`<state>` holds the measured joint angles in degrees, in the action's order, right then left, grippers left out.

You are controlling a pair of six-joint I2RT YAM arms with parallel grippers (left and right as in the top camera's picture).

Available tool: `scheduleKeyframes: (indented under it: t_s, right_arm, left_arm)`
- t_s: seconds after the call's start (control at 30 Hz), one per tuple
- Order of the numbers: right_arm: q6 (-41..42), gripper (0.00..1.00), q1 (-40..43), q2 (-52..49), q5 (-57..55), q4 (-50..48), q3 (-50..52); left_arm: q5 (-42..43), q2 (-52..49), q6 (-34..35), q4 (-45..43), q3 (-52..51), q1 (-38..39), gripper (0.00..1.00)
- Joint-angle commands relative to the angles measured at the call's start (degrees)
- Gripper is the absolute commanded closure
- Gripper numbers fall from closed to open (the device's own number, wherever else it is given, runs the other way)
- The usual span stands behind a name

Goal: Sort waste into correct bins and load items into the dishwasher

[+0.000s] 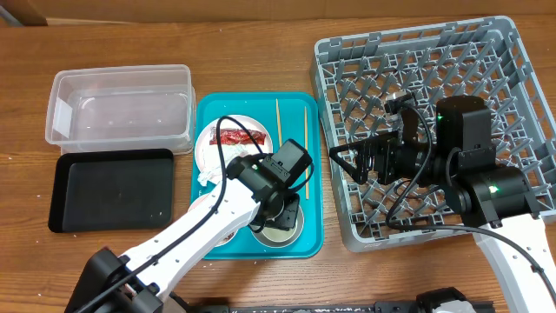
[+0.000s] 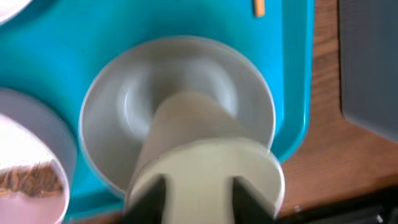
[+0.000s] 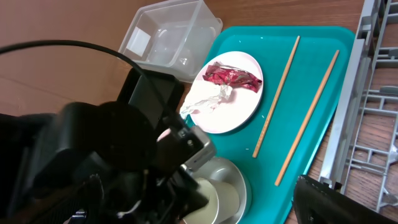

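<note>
Opening over the small white cup's mouth, the left gripper (image 2: 200, 196) has its dark fingers clear of the cup's wall. The cup sits upright inside a pale bowl (image 2: 124, 99) directly beneath the hand, on the teal tray (image 2: 74, 37). Just to one side of the hand is a second bowl (image 2: 59, 143) with something brown in it. Beyond the hand, on the same tray, lies the white plate (image 3: 239, 106), which carries the red wrapper (image 3: 233, 76) and the crumpled tissue (image 3: 208, 99). Two chopsticks (image 3: 277, 96) lie beside the plate. The right gripper (image 1: 341, 161) hovers over the left side of the grey dish rack (image 1: 512, 78). Its fingers are fully open.
</note>
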<state>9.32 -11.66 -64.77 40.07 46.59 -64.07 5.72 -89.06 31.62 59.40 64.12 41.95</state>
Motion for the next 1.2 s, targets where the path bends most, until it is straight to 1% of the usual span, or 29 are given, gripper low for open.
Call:
scheduleKeyframes:
  t_s: [0.0, 0.07, 0.1, 0.13, 0.2, 0.27, 0.3, 0.33, 0.37, 0.4, 0.47, 0.53, 0.63, 0.67, 0.7, 0.77, 0.87, 0.93, 0.97, 1.0, 1.03, 1.1, 1.13, 1.17]
  right_arm:
    - [-0.3, 0.00, 0.1, 0.5, 0.5, 0.0, -1.6]
    - [-0.3, 0.00, 0.1, 0.5, 0.5, 0.0, -1.6]
    - [-0.3, 0.00, 0.1, 0.5, 0.5, 0.0, -1.6]
    - [-0.3, 0.00, 0.1, 0.5, 0.5, 0.0, -1.6]
    - [-0.3, 0.00, 0.1, 0.5, 0.5, 0.0, -1.6]
    - [-0.3, 0.00, 0.1, 0.5, 0.5, 0.0, -1.6]
    - [-0.3, 0.00, 0.1, 0.5, 0.5, 0.0, -1.6]
    - [-0.3, 0.00, 0.1, 0.5, 0.5, 0.0, -1.6]
    - [-0.3, 0.00, 0.1, 0.5, 0.5, 0.0, -1.6]
    - [-0.3, 0.00, 0.1, 0.5, 0.5, 0.0, -1.6]
    - [-0.3, 0.00, 0.1, 0.5, 0.5, 0.1, -1.6]
    - [-0.3, 0.00, 0.1, 0.5, 0.5, 0.0, -1.6]
    - [-0.3, 0.00, 0.1, 0.5, 0.5, 0.1, -1.6]
    - [-0.3, 0.00, 0.1, 0.5, 0.5, 0.1, -1.6]
    - [-0.3, 0.00, 0.1, 0.5, 0.5, 0.2, -1.6]
    - [-0.3, 0.00, 0.1, 0.5, 0.5, 0.3, -1.6]
    - [-0.3, 0.00, 0.1, 0.5, 0.6, 0.5, -1.6]
    - [-0.3, 0.00, 0.1, 0.5, 0.6, 0.5, -1.6]
    - [-0.3, 0.00, 0.1, 0.5, 1.1, 0.5, -1.6]
    - [-0.3, 0.00, 0.1, 0.5, 2.9, 0.3, -1.6]
    - [-0.3, 0.00, 0.1, 0.5, 3.9, 0.1, -1.6]
    - [-0.3, 0.00, 0.1, 0.5, 4.6, -0.2, -1.6]
    - [-0.2, 0.05, 0.1, 0.5, 4.6, -0.3, -1.6]
    - [0.7, 0.10, 0.1, 0.5, 4.6, -0.6, -1.6]
  left_arm:
    - [-1.9, 1.1, 0.9, 4.1, 5.1, -0.5, 0.50]
    - [-4.6, 1.6, 1.4, 5.3, 6.2, -1.1, 0.48]
    - [-6.1, 1.9, 1.5, 5.2, 6.3, -1.3, 0.44]
    - [-7.9, 1.8, 1.5, 5.3, 6.2, -1.4, 0.37]
    - [-11.3, 1.6, 2.3, 5.1, 4.9, -1.5, 0.32]
    - [-11.7, 1.3, 2.7, 4.2, 3.4, -1.5, 0.33]
    - [-11.2, 1.0, 2.7, 3.4, 2.4, -1.5, 0.35]
    - [-9.9, 0.9, 2.7, 2.4, 1.3, -1.5, 0.43]
    - [-8.2, 0.9, 2.7, 1.7, 1.0, -1.5, 0.56]
    - [-7.3, 0.9, 2.7, 1.4, 1.0, -1.5, 0.61]
    - [-6.7, 0.9, 2.7, 1.2, 0.9, -1.5, 0.62]
    - [-6.7, 0.9, 2.7, 1.0, 0.3, -1.5, 0.59]
    - [-6.7, 0.9, 2.7, -1.7, -2.1, -1.5, 0.57]
    - [-4.7, 0.9, 2.7, -2.5, -3.0, -1.5, 0.60]
    - [-3.7, 0.9, 2.7, -2.7, -2.9, -1.5, 0.69]
    - [-3.2, 1.0, 2.7, -2.3, -1.8, -1.9, 0.96]
    - [-1.2, 1.6, 2.1, 4.7, 5.8, -5.0, 0.96]
    - [-0.9, 2.4, -0.8, 9.8, 12.9, -9.1, 0.96]
    - [0.9, 2.8, -2.7, 11.1, 15.6, -11.3, 0.96]
    - [7.4, 3.3, -7.1, 11.4, 18.7, -15.3, 0.96]
    - [11.8, 3.4, -9.4, 11.2, 19.7, -17.5, 0.96]
    - [26.8, 3.3, -15.5, 10.4, 21.4, -24.4, 0.96]
    - [32.9, 3.3, -17.4, 10.1, 21.4, -27.4, 0.96]
    - [41.1, 3.1, -20.0, 10.0, 21.4, -30.9, 0.96]
